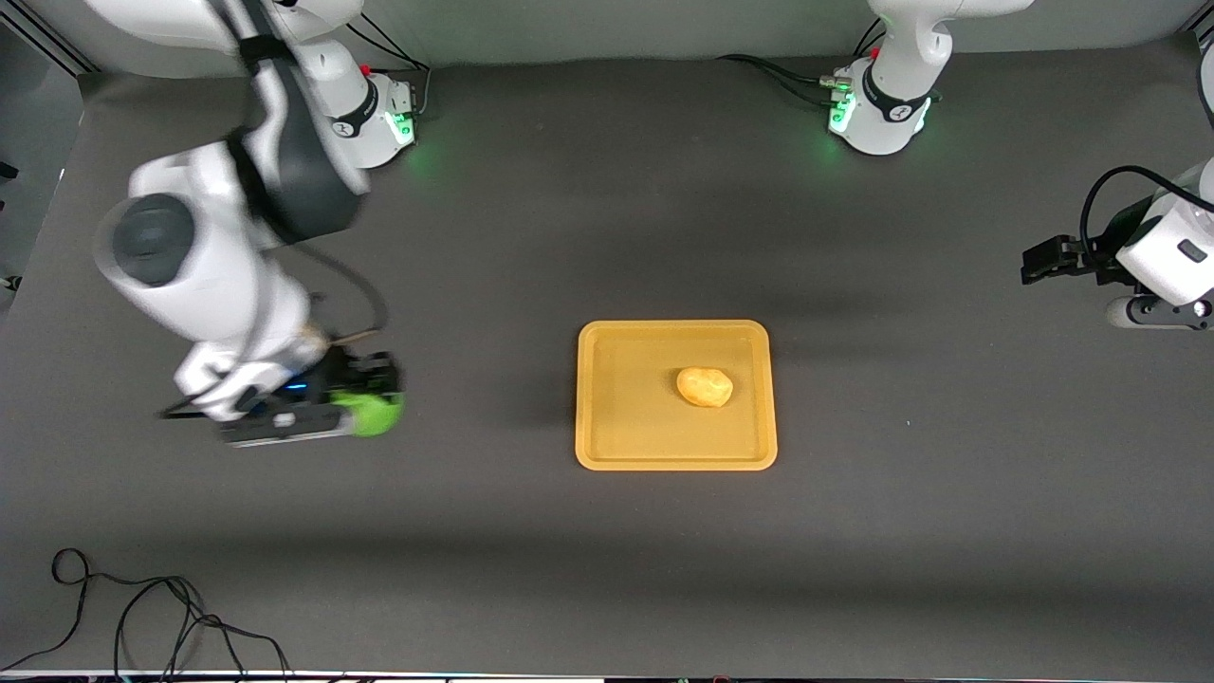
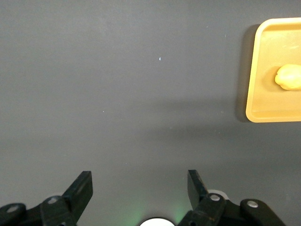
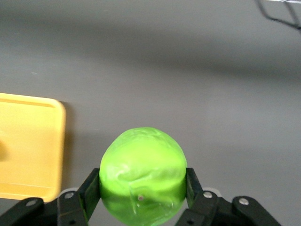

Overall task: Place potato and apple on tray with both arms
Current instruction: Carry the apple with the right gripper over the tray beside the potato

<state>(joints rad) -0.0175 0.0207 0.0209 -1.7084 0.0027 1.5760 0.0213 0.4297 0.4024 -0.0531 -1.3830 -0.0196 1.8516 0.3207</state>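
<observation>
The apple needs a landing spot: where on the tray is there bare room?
The tray floor is bare between the potato and the rim toward the right arm's end, where the right hand holds the apple. It is tighter toward the left arm's end. The left hand waits, open.

I see two arms with glossy white shells and dark grey joint sections. Each round white base (image 1: 877,119) glows green and takes black cables. Each black two-finger tool, right tool (image 1: 365,394) and left tool (image 1: 1043,261), shows silver screw heads on its finger mounts
</observation>
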